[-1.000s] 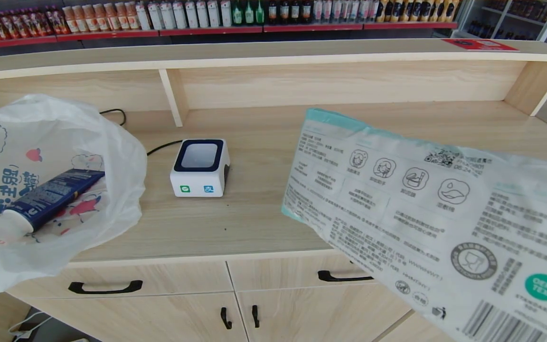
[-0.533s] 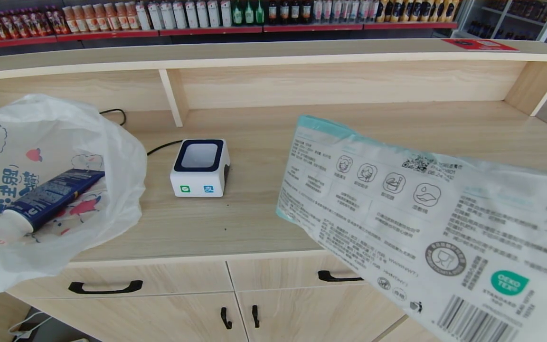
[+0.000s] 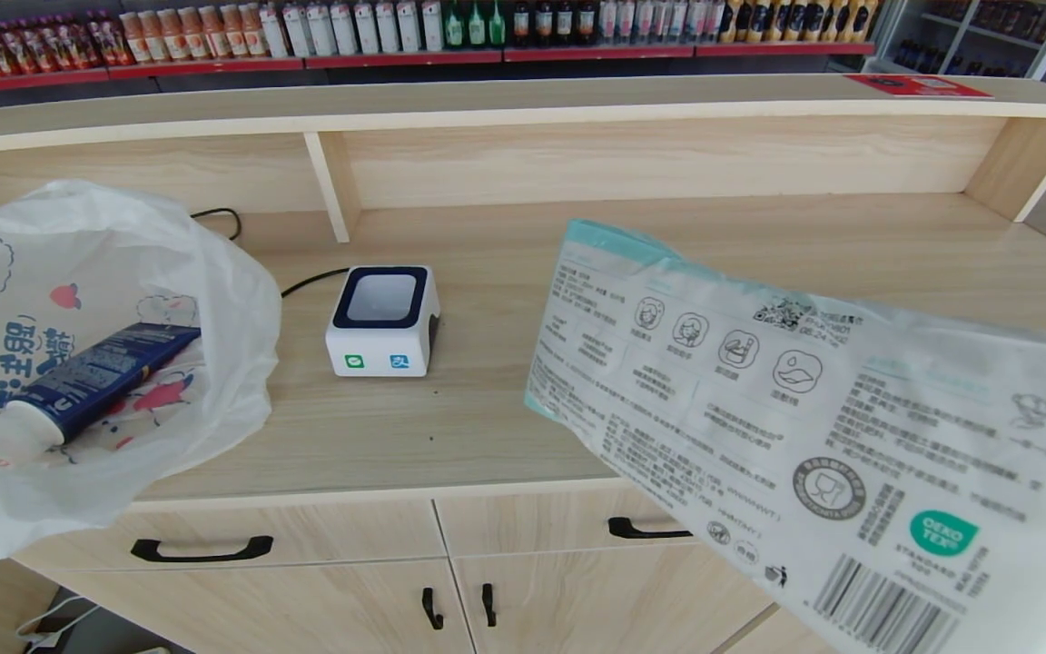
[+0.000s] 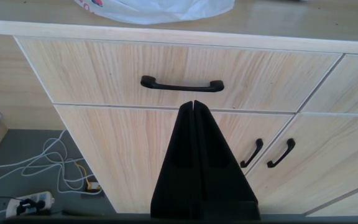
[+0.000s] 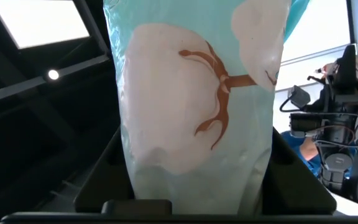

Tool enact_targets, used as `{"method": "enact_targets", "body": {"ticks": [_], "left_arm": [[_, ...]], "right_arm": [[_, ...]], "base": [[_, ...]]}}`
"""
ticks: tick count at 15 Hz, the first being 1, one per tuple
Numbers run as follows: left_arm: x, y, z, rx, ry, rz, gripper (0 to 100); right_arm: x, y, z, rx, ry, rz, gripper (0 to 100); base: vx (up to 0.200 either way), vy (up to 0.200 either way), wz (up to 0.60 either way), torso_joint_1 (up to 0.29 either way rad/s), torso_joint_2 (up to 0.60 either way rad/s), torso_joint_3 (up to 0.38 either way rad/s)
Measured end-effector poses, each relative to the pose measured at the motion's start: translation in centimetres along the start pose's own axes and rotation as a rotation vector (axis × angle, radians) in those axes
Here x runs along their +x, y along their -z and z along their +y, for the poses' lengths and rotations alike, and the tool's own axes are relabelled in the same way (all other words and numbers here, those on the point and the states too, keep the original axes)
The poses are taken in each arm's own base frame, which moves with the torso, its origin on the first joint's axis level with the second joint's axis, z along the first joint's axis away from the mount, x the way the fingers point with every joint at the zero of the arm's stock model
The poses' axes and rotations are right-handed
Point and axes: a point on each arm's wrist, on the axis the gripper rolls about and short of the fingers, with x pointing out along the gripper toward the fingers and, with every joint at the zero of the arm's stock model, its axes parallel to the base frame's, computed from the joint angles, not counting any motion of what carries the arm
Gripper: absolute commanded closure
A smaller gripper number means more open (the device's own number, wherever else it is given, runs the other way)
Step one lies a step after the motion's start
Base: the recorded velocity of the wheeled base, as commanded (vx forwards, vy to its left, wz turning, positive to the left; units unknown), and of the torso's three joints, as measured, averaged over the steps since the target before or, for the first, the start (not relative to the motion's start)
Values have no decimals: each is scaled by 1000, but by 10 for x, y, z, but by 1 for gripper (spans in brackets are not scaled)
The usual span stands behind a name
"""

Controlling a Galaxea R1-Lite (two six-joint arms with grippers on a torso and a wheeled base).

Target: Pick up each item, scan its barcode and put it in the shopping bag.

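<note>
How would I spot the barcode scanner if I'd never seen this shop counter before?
Find the long wooden counter. On it, between the white shopping bag at the robot's left and the big printed packet held up at its right, sits the scanner. It is the only small white cube, with a dark-framed window on top and two little coloured squares in front.

Light-wood counter (image 3: 450, 436) w/ raised back ledge (image 3: 487, 100) + upright divider (image 3: 330, 182). Left gripper (image 4: 193, 106) faces cab front: black drawer handle (image 4: 181, 84) just past its tips, two door handles (image 4: 269, 152) further off to one side. Grey floor (image 4: 11, 149) lower down, white cables (image 4: 48, 168) + pwr strip (image 4: 33, 202) on it. Red shelves (image 3: 396, 59) w/ bottles (image 3: 350, 23) behind counter. Beyond right gripper (image 5: 194, 174): dark ceiling (image 5: 30, 124), lit panel (image 5: 42, 22), small spot (image 5: 53, 74).
</note>
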Motion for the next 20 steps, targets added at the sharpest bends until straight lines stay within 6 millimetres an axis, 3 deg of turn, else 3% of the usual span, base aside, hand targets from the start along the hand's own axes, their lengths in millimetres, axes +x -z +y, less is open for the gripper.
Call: {"method": "enact_targets", "body": {"ticks": [2, 7, 13, 20], "left_arm": [[0, 0, 0, 0, 0, 0, 100], [0, 0, 0, 0, 0, 0, 100], [0, 0, 0, 0, 0, 0, 100], [0, 0, 0, 0, 0, 0, 100]], "right_arm": [[-1, -5, 2, -51, 9, 7, 100], [-2, -19, 3, -481, 25, 31, 100], [-9, -37, -15, -1069, 99, 6, 100], [-22, -71, -47, -1730, 429, -63, 100]], "base": [[0, 0, 0, 0, 0, 0], [0, 0, 0, 0, 0, 0], [0, 0, 0, 0, 0, 0], [0, 0, 0, 0, 0, 0]]}}
